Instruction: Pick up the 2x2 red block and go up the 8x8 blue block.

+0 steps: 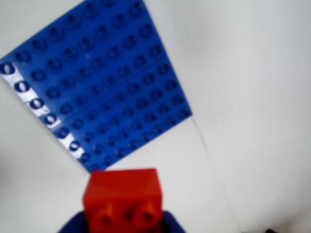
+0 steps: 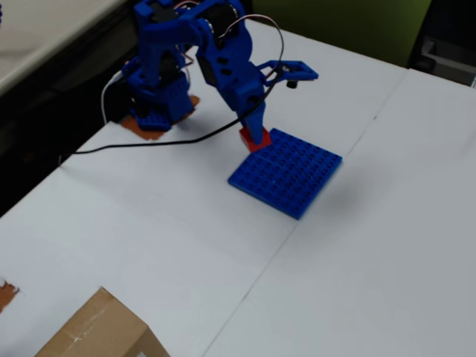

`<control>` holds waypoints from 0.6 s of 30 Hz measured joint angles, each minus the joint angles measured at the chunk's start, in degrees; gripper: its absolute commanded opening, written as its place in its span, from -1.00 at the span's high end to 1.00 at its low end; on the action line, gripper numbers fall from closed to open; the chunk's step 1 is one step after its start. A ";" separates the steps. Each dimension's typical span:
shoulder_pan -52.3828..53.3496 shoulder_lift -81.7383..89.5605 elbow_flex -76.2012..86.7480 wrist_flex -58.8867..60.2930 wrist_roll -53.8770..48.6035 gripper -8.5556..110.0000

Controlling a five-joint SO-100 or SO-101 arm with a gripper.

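Red 2x2 block [image 1: 122, 198] sits pinched in the jaws, at the blue plate's edge.

Blue jaws press on both sides of the 2x2 red block, studs facing the wrist view. Overhead, the block [image 2: 254, 140] hangs at the near corner of the 8x8 blue block [image 2: 286, 172], which lies flat on the white tabletop [image 2: 372, 260]; contact between them cannot be told. A cardboard box [image 2: 100, 331] sits well apart.

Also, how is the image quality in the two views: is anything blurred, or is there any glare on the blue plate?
In the wrist view, the 2x2 red block close to the lens is soft and out of focus, and white glare washes the left edge studs of the 8x8 blue block. In the overhead view, lighting is even, the plate shows no glare, and the gripper is reasonably sharp.
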 measured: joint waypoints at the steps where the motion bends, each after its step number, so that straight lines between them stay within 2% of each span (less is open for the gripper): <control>1: -0.62 -0.53 -0.35 0.00 -0.70 0.85; 13: -4.66 -7.12 -9.67 2.11 -9.05 0.85; 18: -7.38 -7.65 -10.28 1.93 -8.88 0.85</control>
